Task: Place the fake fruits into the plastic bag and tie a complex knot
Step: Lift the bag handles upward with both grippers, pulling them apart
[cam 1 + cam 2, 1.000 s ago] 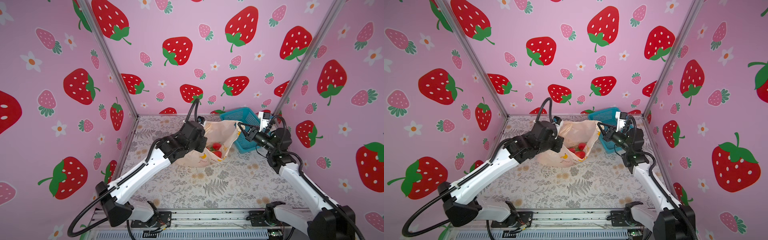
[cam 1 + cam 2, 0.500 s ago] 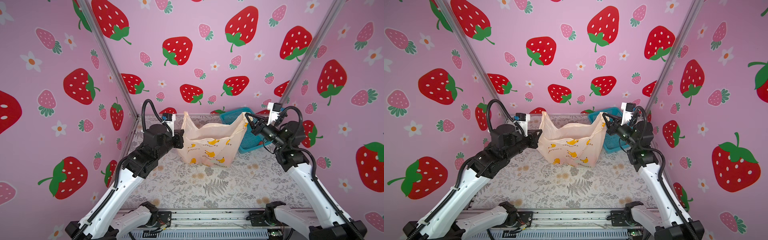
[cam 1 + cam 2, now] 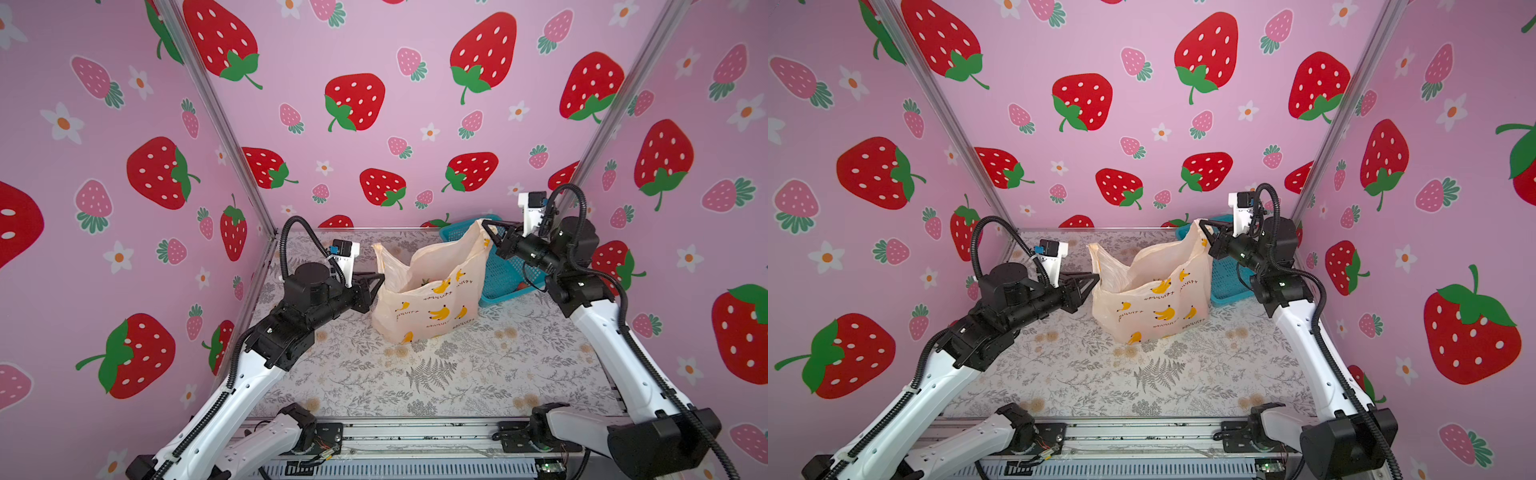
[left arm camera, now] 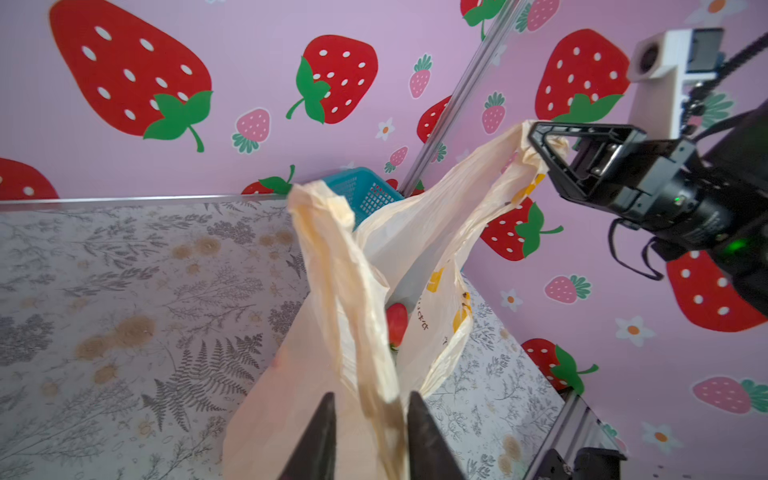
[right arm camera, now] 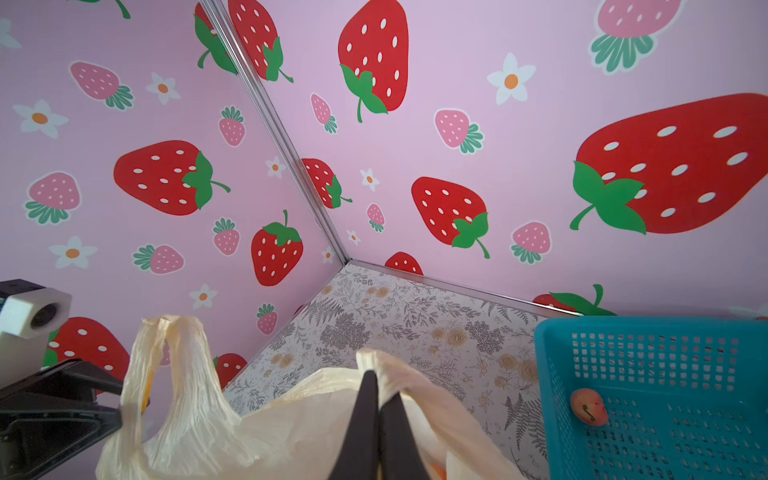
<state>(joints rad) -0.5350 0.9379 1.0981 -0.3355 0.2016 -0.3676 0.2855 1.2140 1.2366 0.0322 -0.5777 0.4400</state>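
Table (image 3: 457, 374): floral top.
Plastic bag (image 3: 432, 299): standing mid-table, mouth open.
Blue basket (image 3: 503, 274): just beside the bag, at its 2 o'clock.
My right gripper (image 5: 377, 384): clamped on one handle loop.
My left gripper (image 4: 371, 401): jaws apart, other loop between them.
Fake fruits (image 4: 397, 324): inside the bag; pale fruit (image 5: 588, 406) in basket.

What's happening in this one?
Two robot arms are handling a thin peach plastic bag printed with bananas. The right claw is shut on one handle loop, holding it up. The left claw is open around the other loop. A red fake strawberry lies inside the bag; a pale orange-pink fruit sits in the blue mesh basket.
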